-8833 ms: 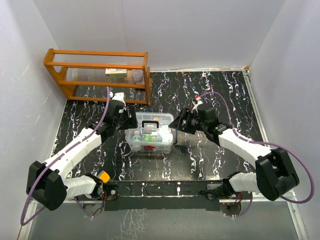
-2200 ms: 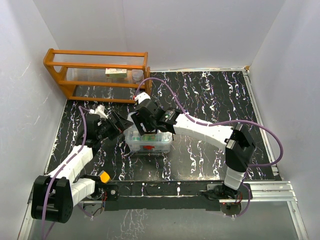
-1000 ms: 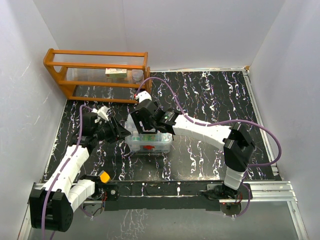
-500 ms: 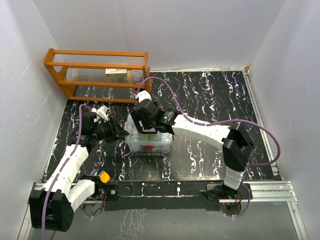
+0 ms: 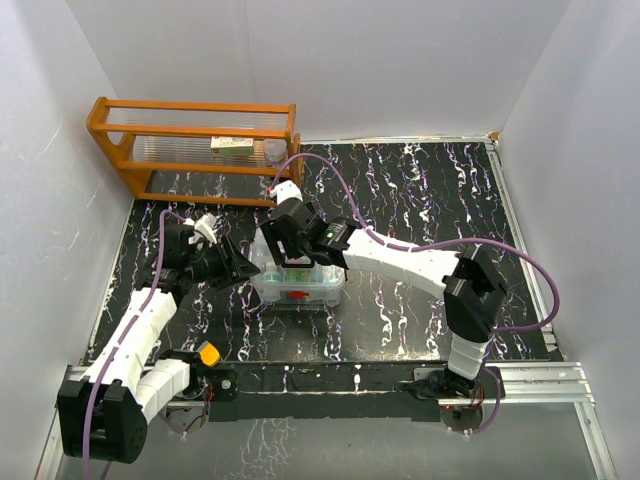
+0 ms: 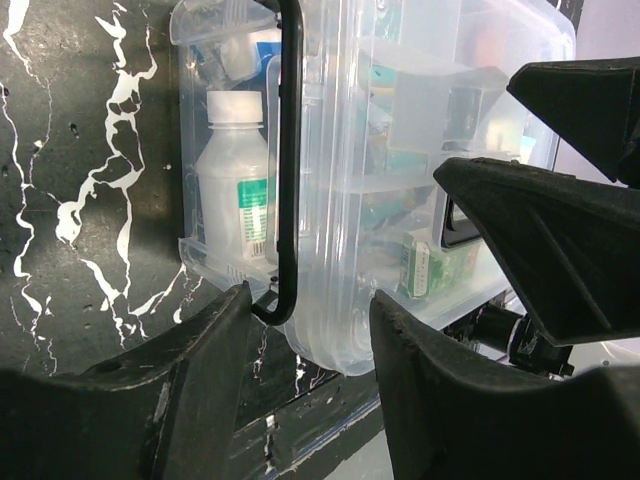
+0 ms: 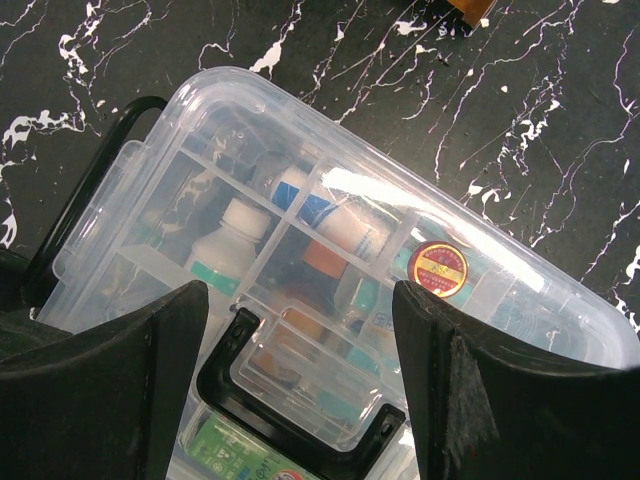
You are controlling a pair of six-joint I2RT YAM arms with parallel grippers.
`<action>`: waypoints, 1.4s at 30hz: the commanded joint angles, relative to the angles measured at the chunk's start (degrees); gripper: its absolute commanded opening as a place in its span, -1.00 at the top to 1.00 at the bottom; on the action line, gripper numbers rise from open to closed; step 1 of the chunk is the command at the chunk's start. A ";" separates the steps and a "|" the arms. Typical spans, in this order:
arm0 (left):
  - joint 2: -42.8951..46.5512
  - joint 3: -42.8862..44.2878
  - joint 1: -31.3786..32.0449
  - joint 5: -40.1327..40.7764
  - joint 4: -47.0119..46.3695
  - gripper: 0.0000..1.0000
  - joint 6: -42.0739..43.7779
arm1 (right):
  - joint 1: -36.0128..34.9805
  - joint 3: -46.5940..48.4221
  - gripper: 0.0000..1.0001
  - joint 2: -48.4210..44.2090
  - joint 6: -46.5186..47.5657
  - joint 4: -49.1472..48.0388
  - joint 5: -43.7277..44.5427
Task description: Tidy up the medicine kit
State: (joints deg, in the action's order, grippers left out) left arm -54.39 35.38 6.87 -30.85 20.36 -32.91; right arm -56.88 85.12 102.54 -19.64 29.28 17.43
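Top external, from the left: what did we see?

We saw the orange rack (image 5: 195,150) at the far corner, then the left gripper (image 5: 238,268) at the left end of the medicine kit (image 5: 300,280). Its jaws stood apart, with the kit's black wire loop (image 6: 289,150) between them.

And the kit?

It sat mid-table (image 5: 420,200) with its clear lid (image 7: 330,190) on top. The right gripper (image 7: 300,290) hung over it, jaws wide apart. We couldn't tell whether they touched.

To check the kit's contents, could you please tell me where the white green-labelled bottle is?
The white bottle lies left in the left wrist view, inside the medicine kit, beside its black wire handle.
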 commanded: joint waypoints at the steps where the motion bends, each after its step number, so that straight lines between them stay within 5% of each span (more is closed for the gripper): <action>1: -0.56 2.15 0.42 0.94 8.21 0.11 2.48 | -0.06 -2.06 -0.43 5.06 -2.69 8.35 -4.67; 6: 0.41 2.70 0.51 -0.17 8.05 0.42 1.98 | 0.05 -2.06 -0.43 5.04 -2.71 8.25 -4.55; 10: 0.11 2.67 0.51 -0.91 7.71 0.43 1.84 | 0.02 -2.04 -0.43 4.87 -2.75 8.17 -4.59; 21: 1.58 15.86 0.51 11.83 13.52 -0.40 7.24 | 0.90 0.13 -0.45 -5.23 -3.84 2.77 2.25; 27: 10.75 21.53 0.49 20.21 10.34 -0.95 10.43 | 1.57 -2.51 -0.50 -17.42 -0.93 -0.07 15.70; 42: 25.60 21.57 0.51 27.17 6.80 -0.97 18.82 | 2.05 -24.30 -0.76 -58.40 2.10 2.82 38.58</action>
State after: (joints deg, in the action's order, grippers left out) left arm -32.16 56.38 7.29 -8.19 29.15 -17.47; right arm -54.74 62.11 49.41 -19.35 32.18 47.44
